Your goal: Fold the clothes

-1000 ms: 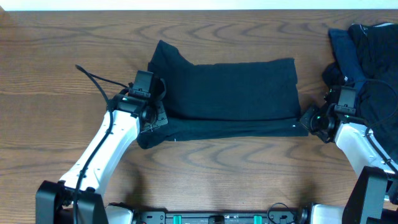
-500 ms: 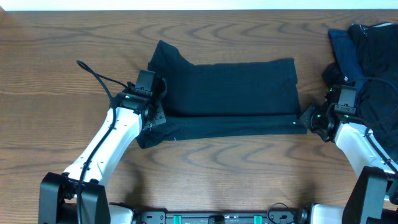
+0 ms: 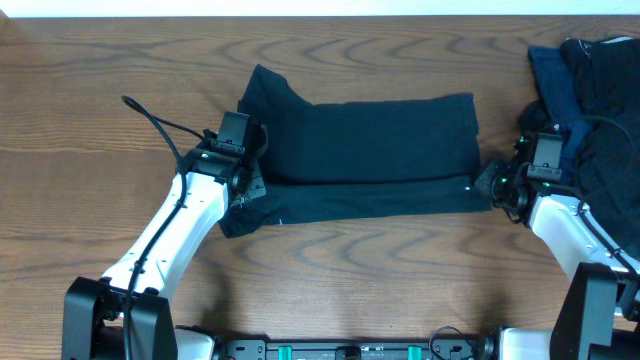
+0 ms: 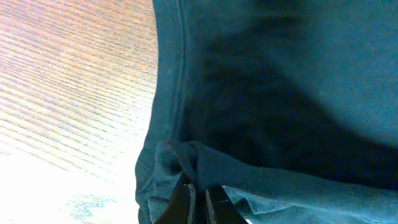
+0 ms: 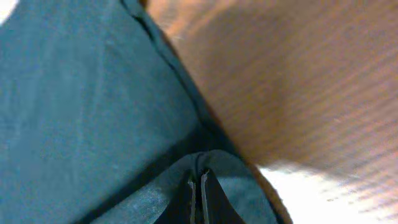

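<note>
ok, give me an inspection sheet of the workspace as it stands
Surface: wood-grain table, bare around the work.
Job's things: dark navy T-shirt lies mid-table, its near part being folded over the far part; pile of dark garments sits at the far right corner.
Clutter: nothing seen.
Grippers: left claw shut on a bunch of the T-shirt's left edge; right claw shut on its right near corner.
Cables: black cable loops off the left arm above the table; thin cable arcs over the pile by the right arm.
Surroundings: white strip along the far edge; rig base at the near edge.
</note>
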Robot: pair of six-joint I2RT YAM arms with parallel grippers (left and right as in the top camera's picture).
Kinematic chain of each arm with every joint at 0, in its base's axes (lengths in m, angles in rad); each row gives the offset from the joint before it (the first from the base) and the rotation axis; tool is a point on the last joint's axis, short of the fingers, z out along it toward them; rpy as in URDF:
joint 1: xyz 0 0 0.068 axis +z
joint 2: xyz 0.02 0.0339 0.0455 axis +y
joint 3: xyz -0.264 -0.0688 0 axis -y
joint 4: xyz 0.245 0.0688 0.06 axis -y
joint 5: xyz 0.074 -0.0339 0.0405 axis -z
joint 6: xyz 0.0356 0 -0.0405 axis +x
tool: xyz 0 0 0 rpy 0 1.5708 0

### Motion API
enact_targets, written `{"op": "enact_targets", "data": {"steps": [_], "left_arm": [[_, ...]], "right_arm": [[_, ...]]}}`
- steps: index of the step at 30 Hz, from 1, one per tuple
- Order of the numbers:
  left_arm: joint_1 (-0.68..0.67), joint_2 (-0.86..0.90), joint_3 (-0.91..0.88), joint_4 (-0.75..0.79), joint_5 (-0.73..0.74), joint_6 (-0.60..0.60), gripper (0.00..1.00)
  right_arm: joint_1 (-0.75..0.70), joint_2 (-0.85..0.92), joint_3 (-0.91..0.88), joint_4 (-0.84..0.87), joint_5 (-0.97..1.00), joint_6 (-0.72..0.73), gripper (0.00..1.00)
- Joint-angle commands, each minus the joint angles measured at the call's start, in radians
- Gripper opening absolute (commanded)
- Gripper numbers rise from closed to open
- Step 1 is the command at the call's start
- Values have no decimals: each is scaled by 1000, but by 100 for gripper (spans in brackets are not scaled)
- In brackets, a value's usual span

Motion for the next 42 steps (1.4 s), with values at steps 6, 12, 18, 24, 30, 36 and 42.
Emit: {"op": "enact_targets", "data": {"steps": [6, 12, 18, 24, 30, 36, 42], "left_arm": [[6, 4, 10, -1, -43, 8, 6], [6, 11, -25, 34, -46, 5, 6], [6, 28, -34, 48, -46, 5, 6], [6, 28, -35, 68, -46, 5, 6], [6, 28, -35, 106, -46, 5, 22], [6, 24, -29, 169, -45, 6, 67], [6, -45, 33, 167, -40, 6, 73]], "right_arm": [[38, 7, 14, 32, 75, 7, 1], [38, 8, 14, 37, 113, 3, 1], [43, 33, 14, 53, 113, 3, 1], [46, 89, 14, 76, 113, 2, 1], [49, 97, 14, 102, 116, -10, 2], [48, 97, 24, 146, 112, -48, 18], [49, 95, 136, 101, 40, -208, 54]]}}
